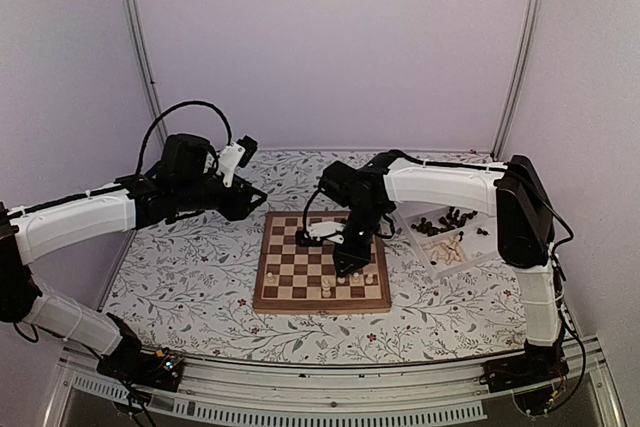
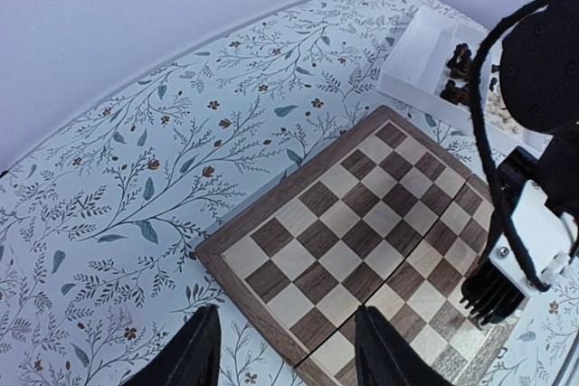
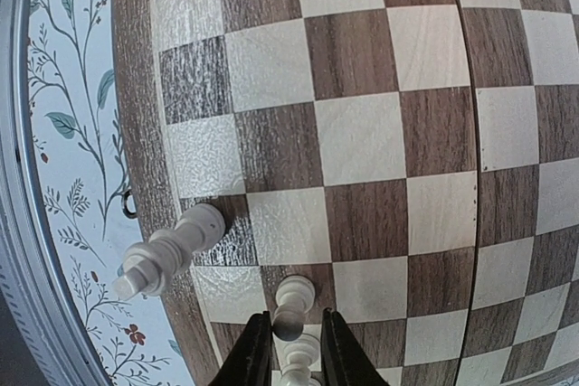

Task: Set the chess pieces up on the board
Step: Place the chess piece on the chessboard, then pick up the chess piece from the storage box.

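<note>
The board (image 1: pixel 290 282) lies at the table's centre. In the right wrist view, a pale pawn (image 3: pixel 294 296) stands upright on a dark square of the board (image 3: pixel 362 133) near its edge. My right gripper (image 3: pixel 295 317) is open a little around the pawn's head, with a slim gap at the right finger. Another pale piece (image 3: pixel 300 357) stands just behind, between the fingers. A taller pale piece (image 3: pixel 172 249) stands on the neighbouring dark square. My left gripper (image 2: pixel 288 309) hovers open and empty to the left of the board.
A white partitioned tray (image 1: pixel 478 250) right of the board holds dark pieces (image 1: pixel 445 222) and pale pieces (image 1: pixel 450 250). The floral tablecloth (image 1: pixel 190 277) surrounds the board. The right arm's wrist and cable (image 2: pixel 534 133) hang over the board's right side.
</note>
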